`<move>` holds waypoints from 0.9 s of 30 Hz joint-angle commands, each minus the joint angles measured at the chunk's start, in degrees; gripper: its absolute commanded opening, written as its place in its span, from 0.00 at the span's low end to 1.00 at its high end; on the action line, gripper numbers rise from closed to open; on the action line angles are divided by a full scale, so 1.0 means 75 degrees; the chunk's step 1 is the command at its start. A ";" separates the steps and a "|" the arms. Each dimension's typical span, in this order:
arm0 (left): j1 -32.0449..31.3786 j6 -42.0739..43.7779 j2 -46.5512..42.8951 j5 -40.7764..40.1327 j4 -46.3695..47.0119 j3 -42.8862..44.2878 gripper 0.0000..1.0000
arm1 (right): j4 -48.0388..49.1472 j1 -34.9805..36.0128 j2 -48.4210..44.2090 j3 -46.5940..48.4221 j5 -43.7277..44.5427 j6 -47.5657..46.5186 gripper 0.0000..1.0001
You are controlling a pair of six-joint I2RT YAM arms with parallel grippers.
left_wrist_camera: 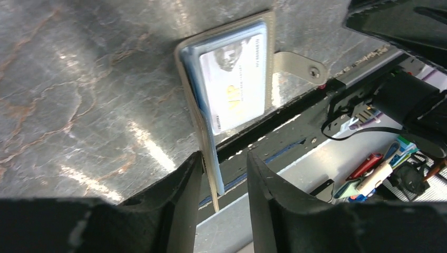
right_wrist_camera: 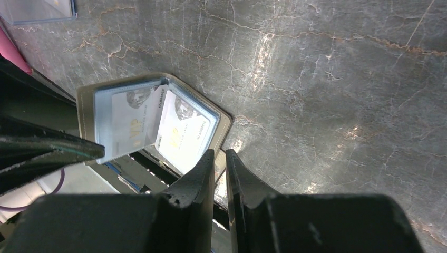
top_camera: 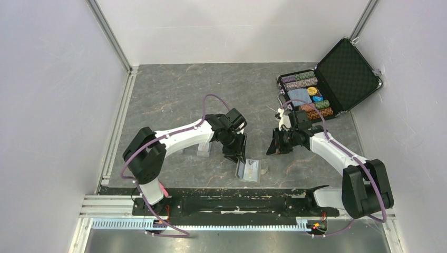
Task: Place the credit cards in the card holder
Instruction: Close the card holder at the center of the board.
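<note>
Left hand (left_wrist_camera: 225, 158), parted, straddles the card holder's (left_wrist_camera: 192, 63) raised flap at the counter's (left_wrist_camera: 79, 105) near edge, probably to fold it; credit cards (right_wrist_camera: 184, 134) sit pocketed; right hand (right_wrist_camera: 220, 155) barely apart, empty.

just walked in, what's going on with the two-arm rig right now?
Card loading looks about done. The wallet lies half open, with one card and the other card side by side in its pockets. The left end effector is open around the wallet's raised flap. The right end effector hovers by the wallet's corner, fingers barely apart, with nothing visible between them.
</note>
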 commanded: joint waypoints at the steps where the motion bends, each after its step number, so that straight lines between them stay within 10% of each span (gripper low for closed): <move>1: -0.0196 -0.0123 0.0071 0.0580 0.0633 0.0183 0.45 | -0.0029 0.0027 -0.0156 0.0158 -0.0070 0.0017 0.15; 20: -0.0692 -0.0552 0.0831 0.1321 0.1768 0.0508 0.58 | -0.0066 0.0026 -0.0026 0.0241 -0.0140 -0.0044 0.15; 27: -0.0693 -0.0882 0.1284 0.1729 0.2717 0.0197 0.49 | 0.0112 0.0026 0.0049 0.0139 -0.0421 -0.0028 0.04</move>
